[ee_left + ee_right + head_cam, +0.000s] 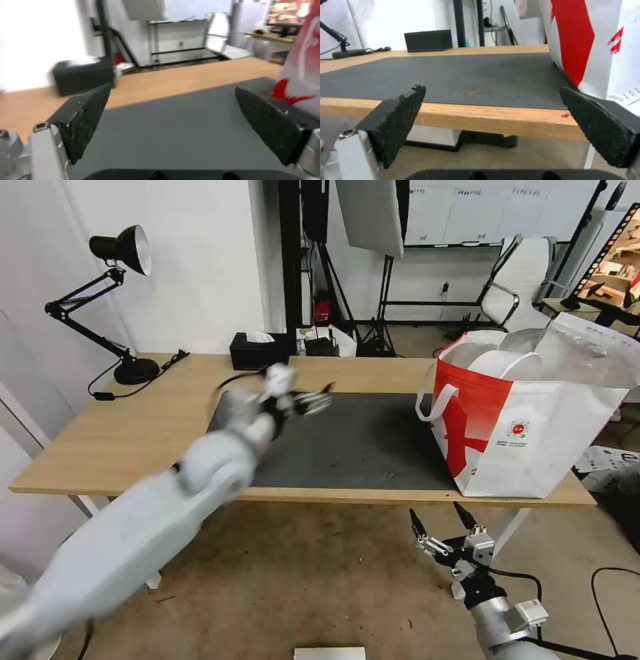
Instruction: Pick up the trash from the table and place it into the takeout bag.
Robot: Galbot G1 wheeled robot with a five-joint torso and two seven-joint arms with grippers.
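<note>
Grey mat (pixel 360 447) bare mid-table (pixel 100 440); left gripper (pixel 319 400) hovering over its back edge, fingers spread, nothing held. Takeout bag (pixel 527 433) upright at table's right end. Right gripper (pixel 441 522) agape in front of front edge.

My head camera: above the near edge of the table (pixel 120 440), facing forward and down, whole top in frame. My left wrist camera: low and close over the mat (pixel 180 130), facing the table's far edge. My right wrist camera: just in front of the table's near edge, facing across the mat. Shared by all three: mat, takeout bag (pixel 527 440), black tissue box (pixel 428 40).
</note>
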